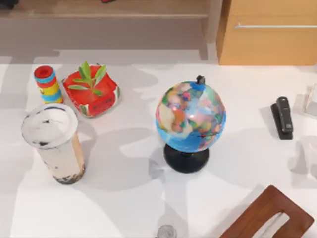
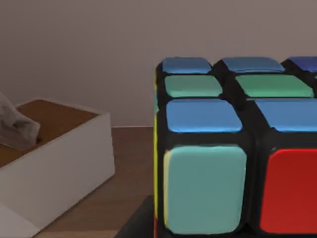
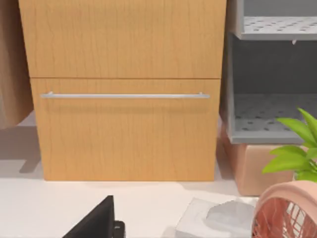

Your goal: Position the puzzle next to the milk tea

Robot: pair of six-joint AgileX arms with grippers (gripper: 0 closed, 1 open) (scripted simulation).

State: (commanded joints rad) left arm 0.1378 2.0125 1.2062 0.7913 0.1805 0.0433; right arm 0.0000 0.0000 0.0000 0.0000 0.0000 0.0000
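Top view: milk tea (image 1: 53,143) stands at tabletop (image 1: 129,198) left, near the ring stack (image 1: 47,84) and plant pot (image 1: 92,90). Left wrist view has the puzzle (image 2: 233,148) close up (end effector grip: cannot tell).

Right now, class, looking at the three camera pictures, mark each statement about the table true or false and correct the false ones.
1. The milk tea stands at the table's left side. True.
2. The globe lies tipped on its side. False: it stands upright on its black base.
3. The puzzle fills much of the left wrist view, close to the camera. True.
4. The red plant pot is right of the globe. False: it is left of it, beside the ring stack.
5. The black stapler lies near the table's right edge. True.
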